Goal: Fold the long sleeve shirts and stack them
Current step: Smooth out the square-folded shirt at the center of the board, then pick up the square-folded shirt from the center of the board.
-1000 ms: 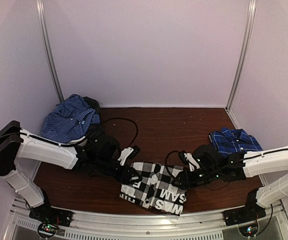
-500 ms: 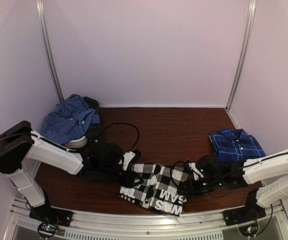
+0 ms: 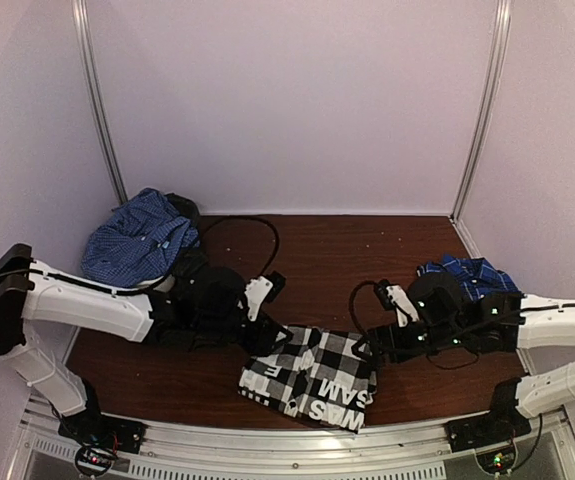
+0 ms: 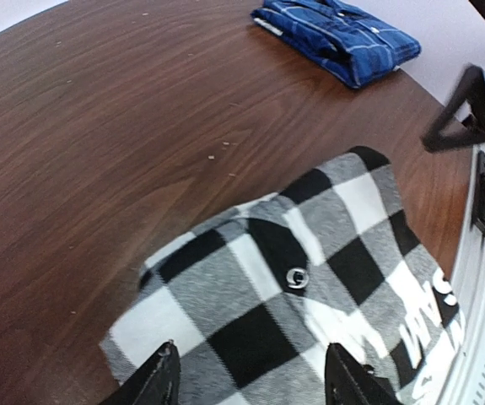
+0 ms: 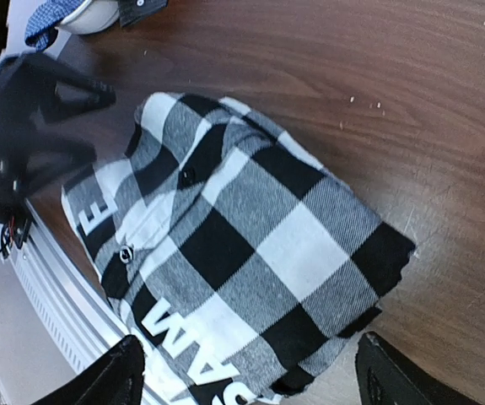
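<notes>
Top view: the check shirt [image 3: 307, 377] sits folded at lower centre, close to the table's [image 3: 347, 260] near edge, with the left gripper [image 3: 267, 338] and right gripper [image 3: 365, 350] either side of it. A careless nudge could push it over that edge!

Left wrist: fingers [image 4: 162, 378] apart above the check cloth. The folded blue shirt [image 4: 339, 34] is upper right, with open wood between.

Right wrist: jaws wide apart, holding nothing. Snag one layer and the fold could unravel.
</notes>
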Robot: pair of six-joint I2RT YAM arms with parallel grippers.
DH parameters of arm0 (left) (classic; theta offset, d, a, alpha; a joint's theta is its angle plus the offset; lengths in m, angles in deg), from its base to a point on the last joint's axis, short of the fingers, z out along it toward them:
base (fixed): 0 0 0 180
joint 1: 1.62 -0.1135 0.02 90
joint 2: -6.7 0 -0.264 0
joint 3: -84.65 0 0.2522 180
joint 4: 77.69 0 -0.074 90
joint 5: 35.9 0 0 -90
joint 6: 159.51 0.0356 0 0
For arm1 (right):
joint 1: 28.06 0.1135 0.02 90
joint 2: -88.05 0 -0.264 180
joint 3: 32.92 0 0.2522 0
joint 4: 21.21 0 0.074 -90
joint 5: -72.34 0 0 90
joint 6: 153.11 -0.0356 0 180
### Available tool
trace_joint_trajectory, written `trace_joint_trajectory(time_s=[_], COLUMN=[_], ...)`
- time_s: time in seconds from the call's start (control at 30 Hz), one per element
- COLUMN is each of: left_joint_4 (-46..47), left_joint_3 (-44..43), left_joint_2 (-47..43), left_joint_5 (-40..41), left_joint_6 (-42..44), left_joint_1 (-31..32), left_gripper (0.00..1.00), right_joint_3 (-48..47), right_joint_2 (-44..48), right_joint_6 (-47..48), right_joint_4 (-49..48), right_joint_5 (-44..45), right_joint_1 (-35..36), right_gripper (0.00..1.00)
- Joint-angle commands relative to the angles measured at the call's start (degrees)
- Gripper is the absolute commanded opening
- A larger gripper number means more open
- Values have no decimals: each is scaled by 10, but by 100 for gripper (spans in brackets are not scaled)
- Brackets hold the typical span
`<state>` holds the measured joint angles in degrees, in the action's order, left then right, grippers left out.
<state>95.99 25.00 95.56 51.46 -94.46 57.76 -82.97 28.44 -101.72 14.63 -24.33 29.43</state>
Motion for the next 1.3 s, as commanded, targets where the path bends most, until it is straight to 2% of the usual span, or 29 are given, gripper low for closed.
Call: trace_joint_trajectory(time_s=[0.0,0.17,0.47,0.77,1.03,1.27], left_joint_4=[39,69,93,72,45,35], left_joint_3=[11,33,29,16,4,5], left_joint_2=[-16,6,105,120,113,109], left_joint_5=[39,97,163,191,205,213], left_joint_6=[-3,-34,-49,-36,-21,-20], left_joint_1=[70,145,218,233,238,238], left_gripper=[59,59,59,59,59,59], right_joint_3=[-69,-151,-226,-276,-298,-280], right_joint_2=[-61,-173,-318,-423,-488,-529], right_joint_6=[69,153,246,294,328,359], right_joint_4=[40,38,28,35,66,77], right_joint_5=[17,-43,-186,-331,-387,-429], right_joint_1=[-30,-88,-167,-186,-186,-186], right_gripper=[93,98,99,98,97,92])
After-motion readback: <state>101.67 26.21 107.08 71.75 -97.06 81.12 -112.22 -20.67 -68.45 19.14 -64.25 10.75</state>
